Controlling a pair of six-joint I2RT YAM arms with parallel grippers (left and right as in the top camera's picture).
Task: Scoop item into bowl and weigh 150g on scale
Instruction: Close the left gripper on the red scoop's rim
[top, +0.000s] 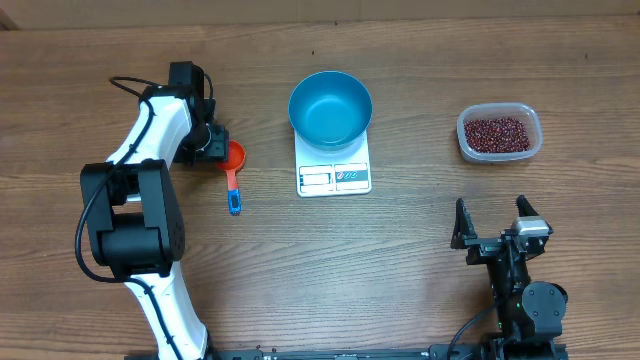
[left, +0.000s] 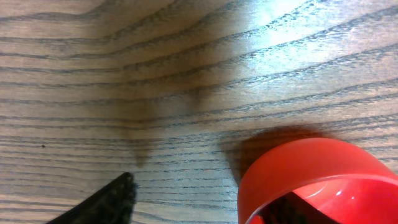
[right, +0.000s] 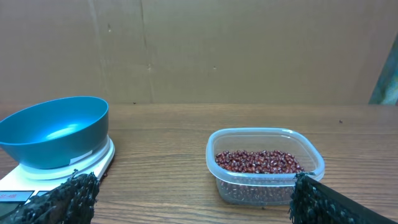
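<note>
Overhead: bowl (top: 330, 110) empty on scale (top: 334, 178); tub (top: 536, 150) holds beans (top: 497, 133); right gripper (top: 491, 208) apart; left gripper (top: 215, 140) not yet gripping.

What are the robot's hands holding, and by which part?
Right gripper: nothing, its jaws open wide. Left gripper sits at the red scoop's round cup end, but its jaws do not grip it yet.

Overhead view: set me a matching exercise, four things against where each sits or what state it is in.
Things:
1. blue bowl
2. red beans
3. red scoop
4. right gripper

Places or states:
A. in the clear tub
B. open, touching nothing
C. on the white scale
D. on the table, left of the scale

Pairs: 1-C, 2-A, 3-D, 4-B
</note>
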